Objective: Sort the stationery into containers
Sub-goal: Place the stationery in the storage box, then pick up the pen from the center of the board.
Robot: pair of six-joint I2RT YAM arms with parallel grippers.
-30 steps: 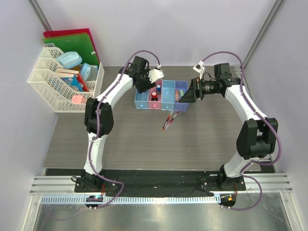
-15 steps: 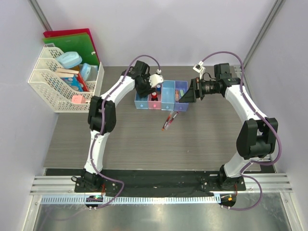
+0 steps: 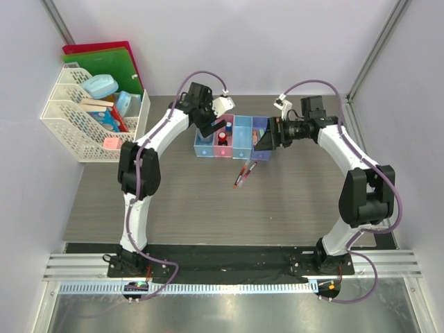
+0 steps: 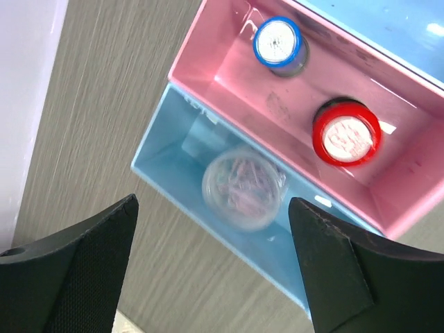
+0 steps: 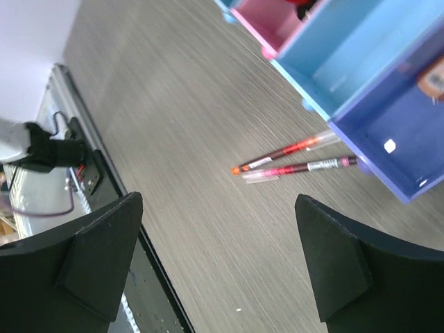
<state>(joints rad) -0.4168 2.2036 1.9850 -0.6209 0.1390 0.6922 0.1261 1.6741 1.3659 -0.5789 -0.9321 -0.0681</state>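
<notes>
The containers (image 3: 241,143) are a row of four joined bins at mid-table. My left gripper (image 3: 208,130) hovers open and empty over the two left bins. In the left wrist view my gripper (image 4: 215,277) looks down on a clear lump of clips (image 4: 243,187) in the light blue bin (image 4: 166,149). A blue-capped piece (image 4: 277,43) and a red-capped piece (image 4: 345,132) stand in the pink bin (image 4: 229,62). My right gripper (image 3: 263,139) is open and empty above the purple-blue bin (image 5: 399,132). Two red-and-black pens (image 3: 243,173) lie on the table before the bins and also show in the right wrist view (image 5: 295,158).
A white lattice rack (image 3: 76,125) with boxes stands at the far left, with red and green folders (image 3: 104,59) behind it. Grey walls close both sides. A black rail (image 3: 222,253) runs along the near edge.
My left wrist has shifted slightly back over the left bins. My right gripper has moved a little left over the purple-blue bin. The pens have not moved.
</notes>
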